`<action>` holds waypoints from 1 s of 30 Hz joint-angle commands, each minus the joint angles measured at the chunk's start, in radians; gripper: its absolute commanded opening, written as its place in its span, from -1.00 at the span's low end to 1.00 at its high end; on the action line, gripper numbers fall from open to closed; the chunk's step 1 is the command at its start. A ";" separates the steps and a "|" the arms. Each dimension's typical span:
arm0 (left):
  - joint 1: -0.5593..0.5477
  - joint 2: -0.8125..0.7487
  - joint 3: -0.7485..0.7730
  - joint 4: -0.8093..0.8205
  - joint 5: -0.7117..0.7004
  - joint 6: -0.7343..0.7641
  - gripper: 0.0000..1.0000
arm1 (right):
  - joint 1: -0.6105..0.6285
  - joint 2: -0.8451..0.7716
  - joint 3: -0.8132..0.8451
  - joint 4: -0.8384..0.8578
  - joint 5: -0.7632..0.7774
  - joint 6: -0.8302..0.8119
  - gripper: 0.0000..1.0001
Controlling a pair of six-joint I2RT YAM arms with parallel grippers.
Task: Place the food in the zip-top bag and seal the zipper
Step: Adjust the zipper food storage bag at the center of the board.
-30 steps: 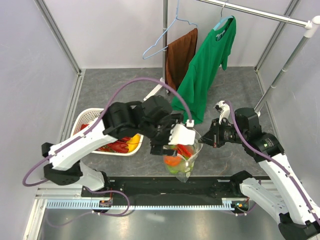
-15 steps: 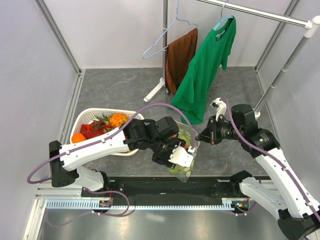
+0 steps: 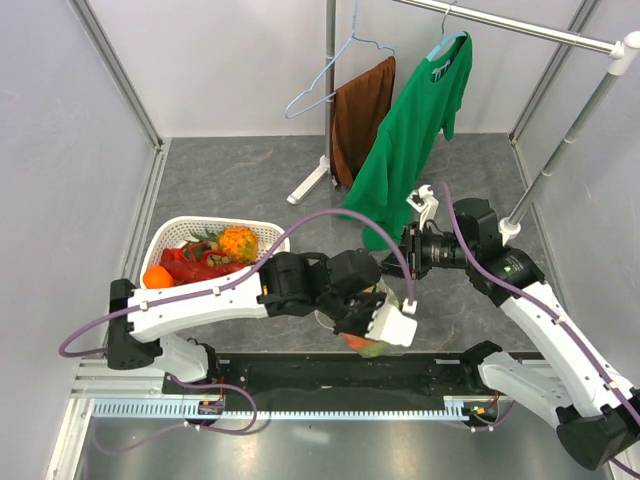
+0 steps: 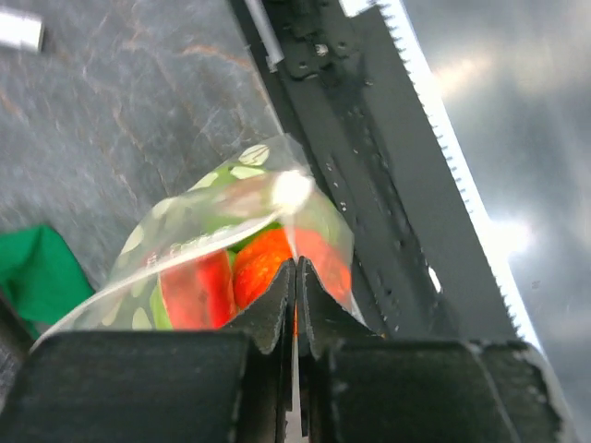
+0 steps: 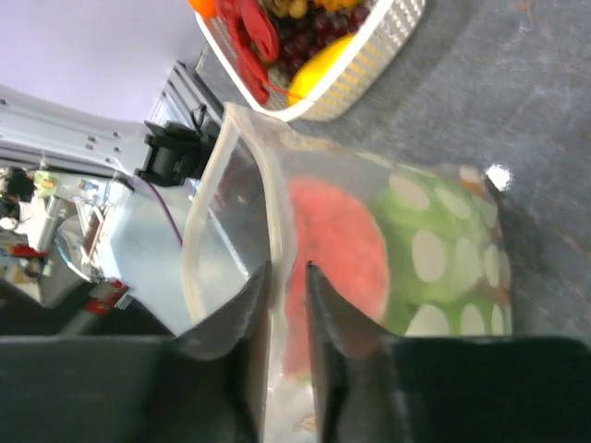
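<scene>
The zip-top bag [image 3: 366, 346] sits low by the table's front edge, clear with white polka dots [image 5: 434, 254]. Food shows through it: a red watermelon slice [image 5: 337, 249], green pieces [image 5: 443, 286] and an orange piece [image 4: 263, 268]. My left gripper [image 4: 295, 268] is shut on the bag's edge, pinching the film above the food. My right gripper [image 5: 288, 268] has its jaws slightly apart, with the whitish zipper [image 5: 277, 208] running loosely between them. More food [image 3: 215, 255], including red lobsters [image 5: 254, 28], lies in the white basket [image 3: 163, 240].
A green T-shirt [image 3: 410, 140] and a brown cloth [image 3: 360, 110] hang from the rack behind the bag, beside a bare blue hanger [image 3: 330, 80]. The black rail [image 3: 300, 375] runs along the front edge just below the bag.
My left gripper came down toward the front edge and closed on the bag's edge. My right gripper's jaws parted from their grip on the zipper strip. The bag dropped lower.
</scene>
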 commanded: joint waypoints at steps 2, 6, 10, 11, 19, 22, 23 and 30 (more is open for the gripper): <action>0.086 0.032 0.017 0.152 -0.008 -0.310 -0.96 | 0.004 -0.012 0.047 0.070 -0.045 -0.026 0.09; 0.292 0.054 0.035 0.181 0.101 -0.480 -0.96 | 0.002 -0.029 0.116 -0.085 0.028 -0.207 0.82; 0.376 0.062 0.015 0.203 0.185 -0.522 -0.96 | 0.001 -0.069 0.142 -0.191 0.130 -0.318 0.96; 0.380 0.061 0.005 0.210 0.202 -0.526 -0.96 | 0.001 -0.075 0.147 -0.206 0.128 -0.345 0.96; 0.394 0.048 0.014 0.237 0.244 -0.546 -0.96 | -0.001 -0.150 0.181 -0.344 0.340 -0.504 0.96; 0.396 0.025 -0.015 0.237 0.278 -0.524 -0.96 | 0.001 -0.164 0.192 -0.351 0.386 -0.481 0.96; 0.396 0.015 -0.035 0.237 0.302 -0.513 -0.96 | 0.001 -0.161 0.190 -0.351 0.400 -0.476 0.96; 0.380 -0.138 -0.117 0.238 0.298 -0.439 -0.96 | -0.001 -0.079 0.149 -0.296 0.265 -0.429 0.31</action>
